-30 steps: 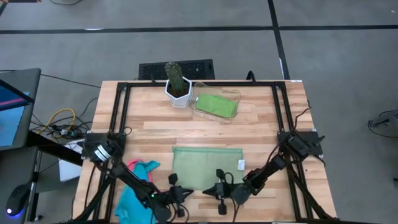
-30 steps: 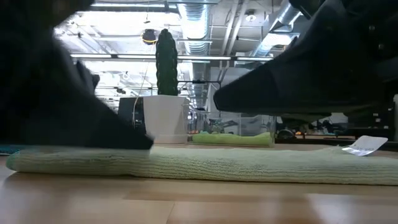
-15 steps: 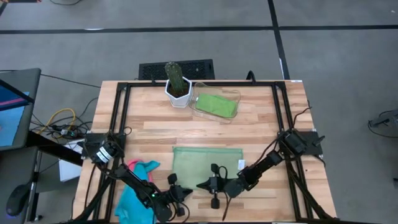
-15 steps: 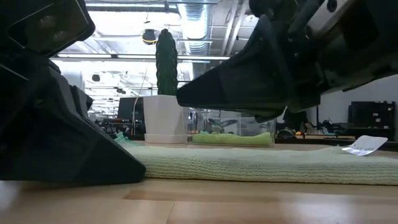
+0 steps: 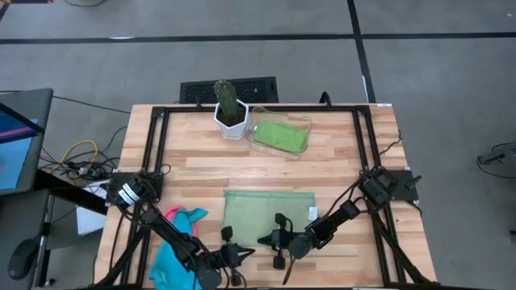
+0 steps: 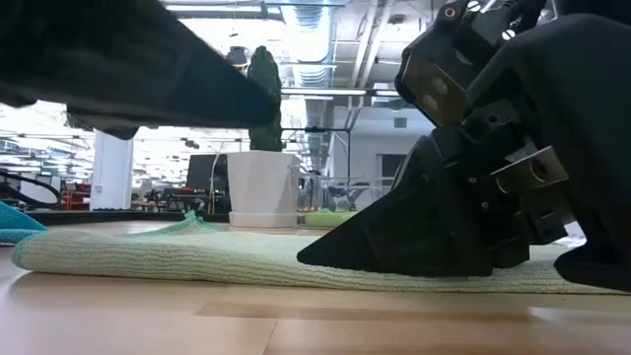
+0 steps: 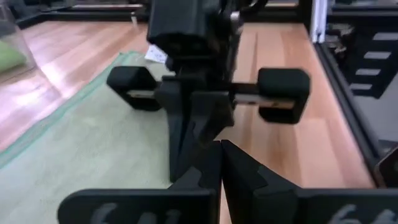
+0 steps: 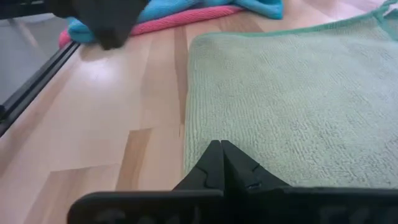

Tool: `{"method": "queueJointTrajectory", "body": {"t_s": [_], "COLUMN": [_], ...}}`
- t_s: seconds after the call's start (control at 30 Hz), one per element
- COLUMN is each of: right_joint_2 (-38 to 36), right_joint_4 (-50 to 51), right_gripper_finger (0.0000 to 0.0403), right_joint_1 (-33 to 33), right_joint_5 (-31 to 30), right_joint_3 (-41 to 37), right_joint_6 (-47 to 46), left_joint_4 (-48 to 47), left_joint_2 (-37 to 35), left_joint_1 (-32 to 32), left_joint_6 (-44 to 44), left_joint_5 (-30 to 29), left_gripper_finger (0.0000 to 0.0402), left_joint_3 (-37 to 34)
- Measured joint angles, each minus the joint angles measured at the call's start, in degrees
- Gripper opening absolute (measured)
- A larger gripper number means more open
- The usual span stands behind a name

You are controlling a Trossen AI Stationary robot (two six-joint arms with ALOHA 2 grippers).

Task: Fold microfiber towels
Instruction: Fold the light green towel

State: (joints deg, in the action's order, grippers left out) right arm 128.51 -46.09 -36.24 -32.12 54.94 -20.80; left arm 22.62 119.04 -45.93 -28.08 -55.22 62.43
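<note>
The right pincer (image 5: 264, 239) sits low over the near edge of the folded light green rectangular microfiber towel (image 5: 268, 216), which lies on the pale wooden slatted surface (image 5: 339, 157) between the two arms; its fingers are pressed together and, in the right wrist view, their tips (image 8: 221, 163) meet just at the towel's near folded edge with no cloth visibly caught between them. The left pincer (image 5: 235, 256) is likewise fully closed and holds nothing, positioned just off the towel's near left corner and facing the right pincer. Compared with one second ago, the right pincer has come down lower at about the middle of the near edge, and the left pincer has risen slightly. The towel itself has not shifted or lifted. Judgement: the arms are pressing and smoothing the near folded edge with shut fingers; this towel is already folded in half, and the fingers must part before any edge can be taken. A crumpled turquoise blue microfiber towel (image 5: 171, 259) and a hot pink microfiber towel (image 5: 187, 216) lie bunched together at the near left. A second light green microfiber towel (image 5: 280, 135) rests folded in the clear plastic tray (image 5: 303, 124) at the far side, beside a white pot holding a green cactus (image 5: 230, 109).
</note>
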Motion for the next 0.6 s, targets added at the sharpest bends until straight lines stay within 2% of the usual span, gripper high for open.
{"method": "queueJointTrajectory", "body": {"t_s": [0.2, 0.37, 0.6], "right_joint_2": [0.0, 0.0, 0.0], "right_joint_4": [-0.07, 0.11, 0.13], "right_gripper_finger": [0.0011, 0.0011, 0.0011], "right_joint_1": [-0.05, -0.38, -0.38], "right_joint_5": [-0.22, -0.57, -0.6], "right_joint_3": [-0.02, -0.04, -0.07], "right_joint_6": [0.2, 0.22, 0.29], "left_joint_4": [-2.31, -2.3, -1.92], "left_joint_2": [0.04, 0.07, 0.07], "left_joint_1": [1.33, 1.92, 0.24], "left_joint_6": [-2.65, -11.52, -17.38], "left_joint_5": [0.78, 1.05, 1.21], "left_gripper_finger": [0.0, 0.0, 0.0], "left_joint_3": [-3.54, -8.46, -11.61]}}
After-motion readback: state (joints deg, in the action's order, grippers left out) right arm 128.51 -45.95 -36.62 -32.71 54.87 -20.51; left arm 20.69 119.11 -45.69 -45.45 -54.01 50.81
